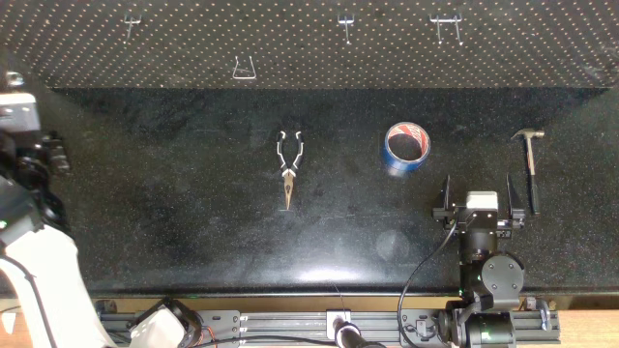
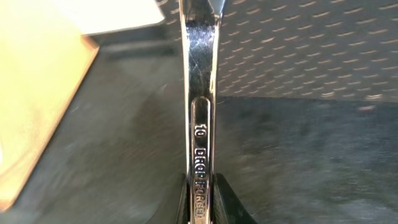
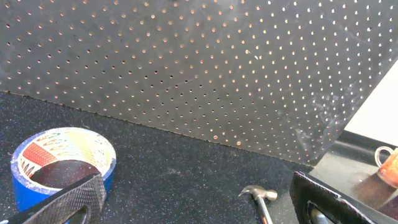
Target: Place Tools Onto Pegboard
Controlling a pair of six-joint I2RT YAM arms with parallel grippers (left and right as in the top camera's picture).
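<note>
My left gripper point(image 2: 202, 202) is shut on the shaft of a silver wrench point(image 2: 200, 81), which points towards the pegboard point(image 2: 311, 50); the left arm point(image 1: 24, 145) stands at the table's far left edge. On the black table lie needle-nose pliers point(image 1: 289, 169) in the middle, a blue tape roll point(image 1: 406, 145) and a hammer point(image 1: 529, 164) at the right. My right gripper point(image 1: 479, 196) is open near the front, between the tape roll point(image 3: 62, 163) and the hammer point(image 3: 258, 196), holding nothing.
The pegboard point(image 1: 309, 43) runs along the table's back and carries several metal hooks, such as a loop hook point(image 1: 244, 68) and a double hook point(image 1: 445, 27). A tan wooden surface point(image 2: 37, 112) lies beyond the table's left edge.
</note>
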